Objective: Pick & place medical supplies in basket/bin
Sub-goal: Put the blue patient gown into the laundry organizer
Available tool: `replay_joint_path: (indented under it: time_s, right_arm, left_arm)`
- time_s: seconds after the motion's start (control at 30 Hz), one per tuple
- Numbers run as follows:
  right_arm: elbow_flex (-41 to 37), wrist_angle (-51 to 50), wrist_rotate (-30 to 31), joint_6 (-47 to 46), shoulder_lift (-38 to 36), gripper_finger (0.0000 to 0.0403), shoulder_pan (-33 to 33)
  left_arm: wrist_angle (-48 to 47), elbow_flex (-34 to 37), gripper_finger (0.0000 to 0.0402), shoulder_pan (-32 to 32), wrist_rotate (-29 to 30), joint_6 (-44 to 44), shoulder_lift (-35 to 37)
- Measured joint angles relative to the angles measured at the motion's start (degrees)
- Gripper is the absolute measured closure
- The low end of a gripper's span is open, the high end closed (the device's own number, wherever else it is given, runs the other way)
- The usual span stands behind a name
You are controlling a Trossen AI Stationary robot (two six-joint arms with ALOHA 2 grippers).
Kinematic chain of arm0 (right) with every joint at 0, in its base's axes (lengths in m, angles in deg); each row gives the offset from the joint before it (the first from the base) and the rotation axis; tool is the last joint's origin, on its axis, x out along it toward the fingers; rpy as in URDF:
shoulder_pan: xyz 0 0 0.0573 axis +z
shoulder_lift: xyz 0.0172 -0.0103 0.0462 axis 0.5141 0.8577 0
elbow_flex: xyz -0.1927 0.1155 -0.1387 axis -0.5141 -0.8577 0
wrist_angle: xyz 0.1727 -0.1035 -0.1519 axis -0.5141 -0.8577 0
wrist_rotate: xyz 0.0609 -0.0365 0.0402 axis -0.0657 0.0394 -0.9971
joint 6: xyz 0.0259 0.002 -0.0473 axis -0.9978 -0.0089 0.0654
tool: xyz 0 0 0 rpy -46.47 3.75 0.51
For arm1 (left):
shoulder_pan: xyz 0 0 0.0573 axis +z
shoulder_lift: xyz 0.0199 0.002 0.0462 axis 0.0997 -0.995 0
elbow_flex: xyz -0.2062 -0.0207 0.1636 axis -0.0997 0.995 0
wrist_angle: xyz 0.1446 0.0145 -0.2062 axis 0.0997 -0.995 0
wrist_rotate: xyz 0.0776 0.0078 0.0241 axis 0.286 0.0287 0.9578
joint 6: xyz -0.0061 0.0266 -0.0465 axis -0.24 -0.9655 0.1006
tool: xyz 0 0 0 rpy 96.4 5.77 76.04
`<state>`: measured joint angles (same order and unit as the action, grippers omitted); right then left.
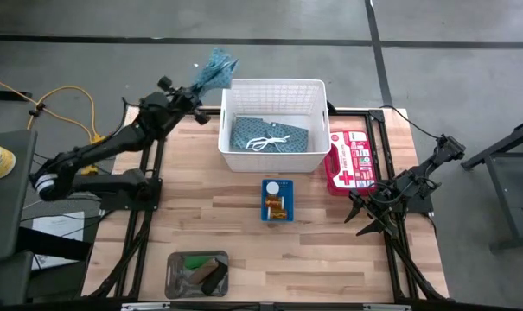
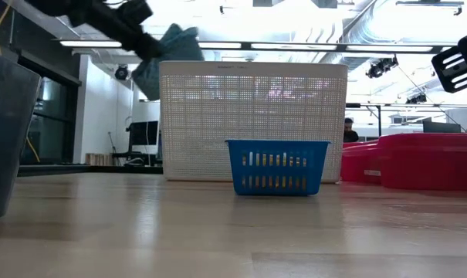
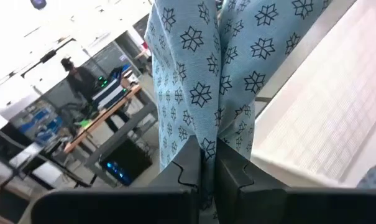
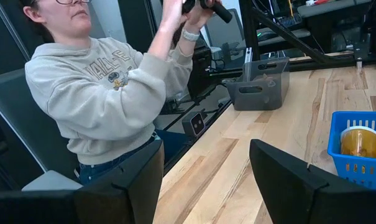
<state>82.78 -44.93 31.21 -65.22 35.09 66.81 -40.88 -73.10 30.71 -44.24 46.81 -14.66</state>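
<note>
The left tool [image 1: 194,89] is clamped on a soft, light teal cloth [image 1: 218,67] dangling limp beside the white basket's [image 1: 274,85] far-left corner; pinched at a bunched fold, it may drape and snag. The right tool [image 1: 371,217] waits open at the right.

A teal-blue patterned cloth [image 1: 216,69] hangs bunched in the air just outside the far left corner of the large white grid-sided basket [image 1: 273,90], its snowflake-like print draping in loose folds. A second folded cloth of the same pattern [image 1: 270,135] lies flat inside the basket, white strings looped on top. Nearer than the basket, just in front of it, a small blue bin [image 1: 277,200] holds a white disc and amber-orange vials, while a flat grey tray [image 1: 196,274] with dark rolls sits well apart from the basket at the table's near edge.
</note>
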Motion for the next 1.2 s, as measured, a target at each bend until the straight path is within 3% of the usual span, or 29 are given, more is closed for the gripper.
replay_joint_path:
  time_s: [0.23,0.47,0.8,1.2]
  right_arm:
    - [0.0,0.0,0.0,0.0,0.0,0.0177,0.0]
    - [0.0,0.0,0.0,0.0,0.0,0.0177,0.0]
    - [0.0,0.0,0.0,0.0,0.0,0.0177,0.0]
    - [0.0,0.0,0.0,0.0,0.0,0.0177,0.0]
  left_arm:
    - [0.0,-9.6,0.0393,-3.2,0.2,-1.3,-10.1]
    - [0.0,-14.9,0.0393,-5.4,0.3,-1.3,-16.0]
    - [3.3,-16.1,0.0393,-9.3,0.1,-2.8,-19.5]
    - [6.4,-16.1,0.0393,-13.4,-0.1,-0.2,-28.8]
